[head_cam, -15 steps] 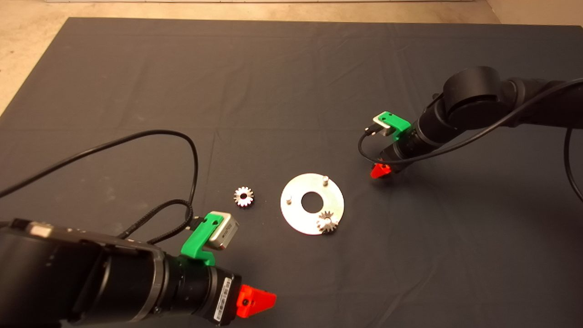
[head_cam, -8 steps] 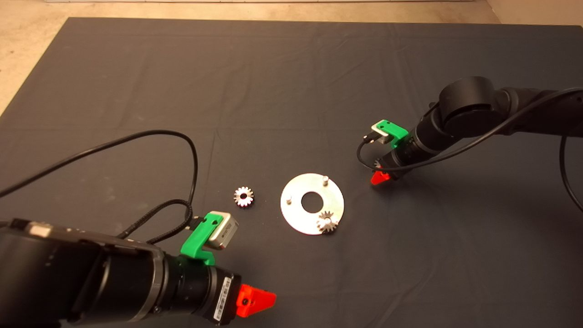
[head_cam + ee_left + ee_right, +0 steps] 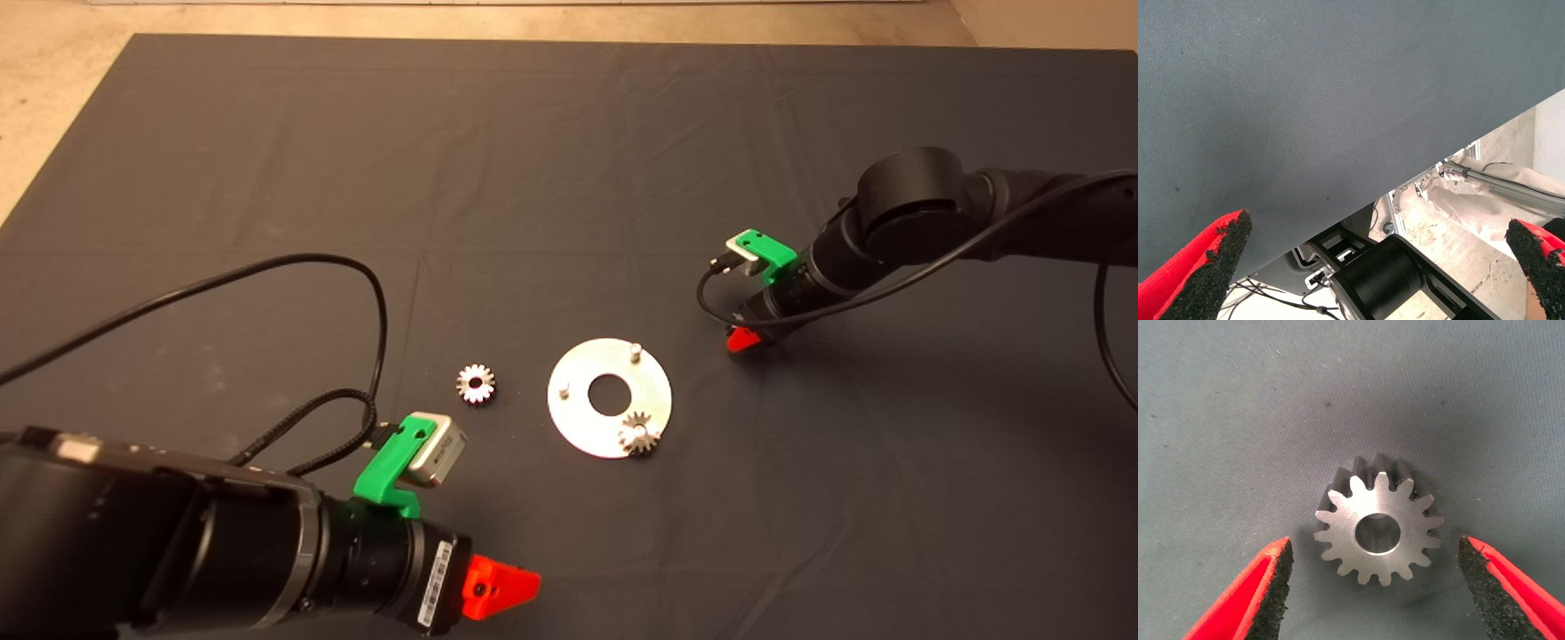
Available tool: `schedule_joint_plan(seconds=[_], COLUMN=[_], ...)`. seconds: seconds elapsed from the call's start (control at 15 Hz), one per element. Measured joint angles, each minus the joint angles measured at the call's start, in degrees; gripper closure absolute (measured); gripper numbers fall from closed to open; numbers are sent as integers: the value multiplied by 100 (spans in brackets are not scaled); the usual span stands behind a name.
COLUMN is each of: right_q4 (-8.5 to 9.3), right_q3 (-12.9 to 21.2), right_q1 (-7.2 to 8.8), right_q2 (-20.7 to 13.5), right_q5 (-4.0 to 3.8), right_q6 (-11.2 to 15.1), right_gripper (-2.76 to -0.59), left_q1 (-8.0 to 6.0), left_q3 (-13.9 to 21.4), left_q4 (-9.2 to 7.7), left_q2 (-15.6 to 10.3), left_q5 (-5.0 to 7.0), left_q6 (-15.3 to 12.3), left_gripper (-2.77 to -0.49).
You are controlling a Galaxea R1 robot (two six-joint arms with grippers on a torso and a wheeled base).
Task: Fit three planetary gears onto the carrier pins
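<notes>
The right hand [image 3: 1375, 587] has lowered over a loose gear [image 3: 1378, 519] lying flat on the counter [image 3: 569, 133] beside the disc [image 3: 578, 427], fingers spread either side, ready to pinch; one gear [image 3: 639, 434] sits pinned, another [image 3: 476, 384] waits, left hand [image 3: 498, 591] parked, spread.

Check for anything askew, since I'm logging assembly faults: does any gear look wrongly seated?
Nothing stands out. One gear sits on the disc; another lies flat left of it; the third lies flat between the open right gripper fingers.
</notes>
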Motion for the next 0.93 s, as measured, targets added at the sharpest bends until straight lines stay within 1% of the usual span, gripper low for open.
schedule_joint_plan(seconds=[0.13,0.2,0.33,0.4,0.47,0.6,0.67,0.8,0.87,0.93], right_q4=[0,0,0,1,1,0,1,1,0,0], right_q3=[-1,-1,-1,-1,-3,-57,-109,-184,-184,-184], right_q1=[-55,-74,-74,-72,-72,-72,-72,-69,-69,-70], right_q2=[2,2,0,2,2,20,22,28,28,28], right_q5=[11,17,33,75,107,124,130,130,165,198], right_q6=[-2,-2,0,-2,-2,-6,-52,-119,-135,-140], right_gripper=[-177,-168,-166,-157,-154,-150,-140,-130,-124,-123], left_q1=[0,0,0,0,0,0,0,0,0,0], left_q3=[0,0,0,0,0,0,0,0,0,0], left_q4=[0,0,0,0,0,0,0,0,0,0], left_q2=[0,0,0,0,0,0,0,0,0,0], left_q5=[-1,-1,-3,-3,-3,-4,-3,-4,-4,-4], left_q6=[0,0,0,0,0,0,0,0,0,0], left_gripper=[-276,-276,-276,-276,-276,-276,-276,-276,-276,-276])
